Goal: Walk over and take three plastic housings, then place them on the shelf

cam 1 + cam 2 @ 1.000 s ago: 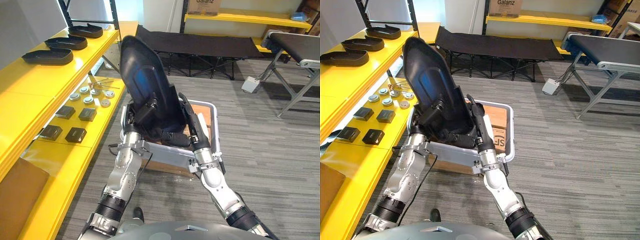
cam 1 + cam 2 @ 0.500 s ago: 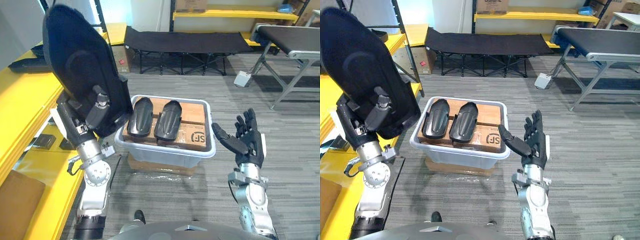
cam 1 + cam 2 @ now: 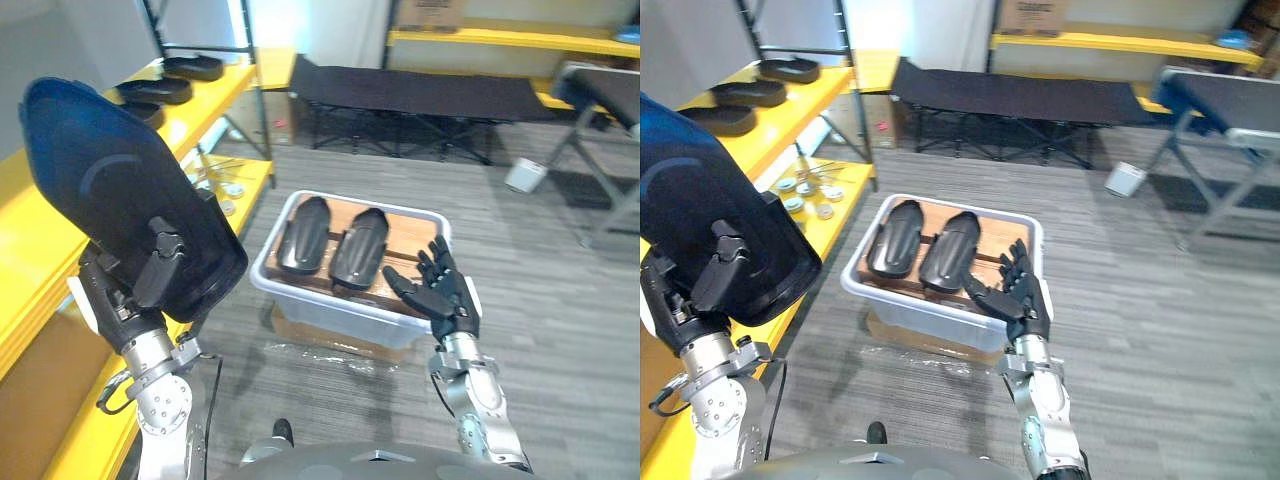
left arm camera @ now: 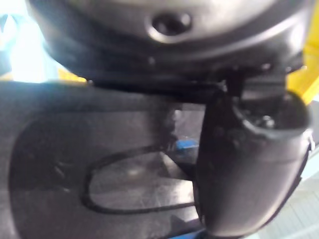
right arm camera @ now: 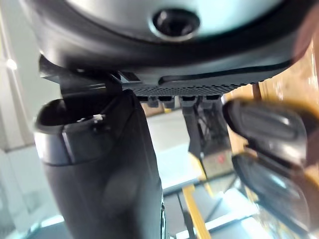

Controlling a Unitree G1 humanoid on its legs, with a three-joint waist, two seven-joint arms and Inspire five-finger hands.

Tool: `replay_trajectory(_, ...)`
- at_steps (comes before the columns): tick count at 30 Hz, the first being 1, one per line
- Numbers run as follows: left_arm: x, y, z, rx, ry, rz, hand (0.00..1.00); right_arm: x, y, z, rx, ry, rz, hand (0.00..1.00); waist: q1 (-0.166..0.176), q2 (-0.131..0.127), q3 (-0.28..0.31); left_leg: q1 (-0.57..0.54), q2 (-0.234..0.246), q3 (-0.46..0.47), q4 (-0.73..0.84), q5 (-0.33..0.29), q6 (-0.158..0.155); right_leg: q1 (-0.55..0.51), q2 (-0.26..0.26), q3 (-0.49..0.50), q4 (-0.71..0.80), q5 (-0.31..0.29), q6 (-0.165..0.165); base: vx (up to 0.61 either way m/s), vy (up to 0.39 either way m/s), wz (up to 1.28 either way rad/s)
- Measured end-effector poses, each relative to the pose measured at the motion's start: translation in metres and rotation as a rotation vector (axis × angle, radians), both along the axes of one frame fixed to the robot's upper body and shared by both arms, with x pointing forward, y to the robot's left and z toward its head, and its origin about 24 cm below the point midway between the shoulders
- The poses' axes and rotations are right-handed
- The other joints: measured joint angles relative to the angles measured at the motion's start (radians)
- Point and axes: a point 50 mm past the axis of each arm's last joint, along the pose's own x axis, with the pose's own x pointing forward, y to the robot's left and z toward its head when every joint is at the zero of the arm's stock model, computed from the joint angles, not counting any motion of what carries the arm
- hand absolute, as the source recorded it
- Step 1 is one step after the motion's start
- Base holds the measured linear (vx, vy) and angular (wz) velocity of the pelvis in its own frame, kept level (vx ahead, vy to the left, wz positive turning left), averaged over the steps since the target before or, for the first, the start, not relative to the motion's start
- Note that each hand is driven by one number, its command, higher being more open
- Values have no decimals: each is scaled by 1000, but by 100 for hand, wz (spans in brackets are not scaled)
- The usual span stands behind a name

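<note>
Bright, even room light; white glare behind the yellow shelf (image 3: 215, 95), bluish sheen on the raised housing (image 3: 110, 200)

Large black plastic housing (image 3: 120, 190): smooth moulded shell, semi-gloss, bluish sheen. Two more black plastic housings (image 3: 303, 235) in bin: glossy, smooth, pale highlights along ridges. Pale grey plastic bin (image 3: 320, 312): smooth, faintly translucent walls. Brown cardboard boxes (image 3: 408, 226) inside bin: matt. Crinkled clear film (image 3: 325, 350) beneath bin: shiny. Yellow painted shelf (image 3: 40, 240): smooth, satin. Grey striped carpet floor (image 3: 560, 330): matt, ribbed. Black cloth folding cot (image 3: 430, 90): matt fabric, thin dark metal legs. Left hand (image 3: 140, 285), right hand (image 3: 448, 300): dark matt plastic fingers, silver-grey metal wrists.
</note>
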Motion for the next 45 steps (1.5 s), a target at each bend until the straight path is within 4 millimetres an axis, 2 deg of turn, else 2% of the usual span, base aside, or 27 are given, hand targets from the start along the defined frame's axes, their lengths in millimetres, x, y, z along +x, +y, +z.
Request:
replay_trajectory(2,-9,4,-2,-15,12,-2,0,8,15,4,-1,-15,58,100,39,-4,6,-4,-10,-49,0,6,4,27,-4,-52,6,-13,6,30,-2,72)
replay_trajectory(7,-22,10,-8,-29,52,-19,0,20,27,14,2,-49,102,100,84,-19,15,-20,-32,-106,0,12,8,39,-17,-110,28,-38,16,17,19,42)
replay_trajectory(9,-24,10,-9,-21,67,-35,0,23,29,17,4,-63,123,100,86,-25,18,-23,-38,-113,0,12,9,39,-20,-117,32,-40,18,14,34,10)
replay_trajectory(13,-28,9,-11,0,97,-89,0,34,55,18,-73,-75,300,100,96,-30,22,-30,-38,-107,4,10,12,30,-20,-110,42,-41,16,26,29,-6)
replay_trajectory(15,-27,8,-11,9,97,-118,0,33,67,18,-85,-69,362,100,109,-28,29,-38,-43,-119,11,10,15,34,-18,-130,53,-45,10,23,16,26)
replay_trajectory(17,-26,7,-9,17,87,-135,0,34,72,18,-87,-58,388,100,110,-25,49,-80,-48,-134,72,-16,33,57,-17,-183,57,-53,16,-38,38,123)
replay_trajectory(18,-22,7,-2,30,51,-166,0,35,61,13,-123,-11,347,100,127,9,84,-137,-32,-63,141,-29,50,84,-26,-296,107,-91,21,-75,91,172)
replay_trajectory(20,-25,10,-2,7,43,-150,0,33,60,11,-138,-5,344,100,137,11,86,-129,-40,-61,121,-19,55,84,-34,-298,116,-99,23,-53,83,80)
replay_trajectory(21,-25,10,-3,8,46,-148,0,33,61,11,-149,-8,348,100,137,11,87,-126,-41,-60,118,-18,55,84,-36,-297,118,-101,22,-42,67,7)
replay_trajectory(23,-23,7,-2,13,45,-177,0,33,64,12,-125,-13,342,100,119,7,90,-129,-56,-79,101,-11,57,77,-38,-271,140,-146,29,-69,57,40)
replay_trajectory(24,-18,3,0,28,37,-238,0,32,61,13,-102,-12,304,100,87,6,90,-148,-74,-121,102,-2,67,41,-30,-188,200,-212,17,-88,21,97)
replay_trajectory(25,-14,0,2,47,30,-286,0,29,56,13,-94,-9,270,100,70,6,91,-160,-89,-145,101,1,72,19,-23,-145,223,-238,5,-113,-1,166)
replay_trajectory(26,-4,-8,8,95,6,-396,0,24,46,11,-75,-2,201,100,46,-5,89,-171,-112,-166,81,10,84,-9,-7,-82,249,-275,-11,-68,-36,167)
replay_trajectory(27,3,-13,13,129,-12,-471,0,22,41,9,-69,9,165,100,39,-9,90,-171,-121,-165,63,23,95,-15,-5,-63,254,-285,-23,-25,-63,162)
replay_trajectory(29,9,-21,17,167,-28,-560,0,19,31,6,-82,18,132,100,46,-2,91,-171,-136,-187,15,95,92,-12,-1,-67,274,-267,14,87,-54,89)
replay_trajectory(31,9,-22,16,169,-17,-578,0,19,29,6,-85,17,125,100,45,-9,94,-170,-142,-193,12,107,104,-7,-6,-63,282,-265,12,103,-14,47)
replay_trajectory(32,8,-22,14,160,-3,-575,0,21,27,7,-91,8,124,100,54,-7,96,-163,-134,-192,13,110,107,-18,-9,-36,314,-261,-1,66,-14,16)
replay_trajectory(33,5,-20,10,144,14,-561,0,23,29,10,-89,-5,138,100,60,-5,97,-146,-123,-192,12,110,107,-21,-8,-3,316,-271,-33,17,-6,-5)
replay_trajectory(34,4,-20,8,135,24,-556,0,23,30,11,-89,-14,147,100,61,-5,97,-138,-121,-188,13,109,107,-13,-1,2,300,-272,-36,-25,-10,-10)
replay_trajectory(36,2,-19,3,123,46,-553,0,24,29,18,-91,-66,155,100,54,-4,99,-125,-122,-182,16,88,90,-8,2,12,254,-253,-23,-122,-24,-3)
replay_trajectory(38,1,-24,-4,97,68,-579,0,24,25,20,-98,-79,147,100,54,13,103,-136,-103,-173,25,80,72,-6,18,13,229,-249,-10,-169,-47,-10)
replay_trajectory(40,2,-29,-12,57,86,-613,0,18,18,15,-107,-62,127,100,45,30,112,-145,-82,-153,37,71,68,-6,38,10,224,-253,-16,-163,-44,14)
replay_trajectory(41,3,-34,-17,40,98,-641,0,8,8,7,-126,-27,105,100,15,40,115,-168,-59,-102,55,62,56,-8,50,-16,227,-257,-22,-124,-22,39)
replay_trajectory(45,1,-35,-22,15,107,-624,0,-2,-6,-1,-156,14,82,100,8,49,121,-173,-26,-19,70,50,38,-34,46,13,256,-263,-33,-54,-15,-13)
